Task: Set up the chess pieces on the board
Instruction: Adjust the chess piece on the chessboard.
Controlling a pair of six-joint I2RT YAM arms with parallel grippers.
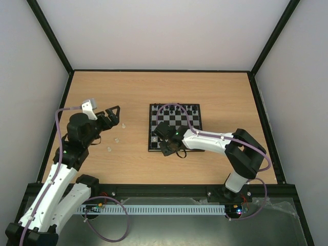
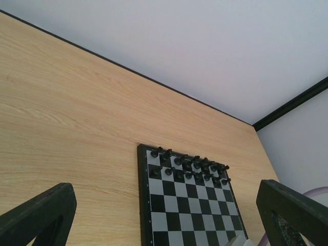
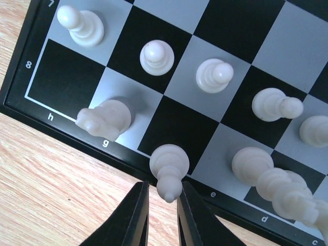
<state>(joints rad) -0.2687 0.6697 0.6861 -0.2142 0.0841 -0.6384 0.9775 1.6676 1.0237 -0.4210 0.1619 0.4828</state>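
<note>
The right gripper's (image 3: 164,190) fingers (image 3: 134,218) pinch the head of a white piece (image 3: 169,163) standing on the board's (image 3: 77,130) edge row, beside the knight (image 3: 105,118). A crooked release could tip it into that neighbour. The left gripper (image 1: 114,115) gapes empty; loose chess pieces (image 1: 116,139) lie on the table (image 1: 205,87). The rim reads h, g, e, d, 8.

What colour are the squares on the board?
The board has black and pale-grey checks, seen best in the right wrist view.
</note>
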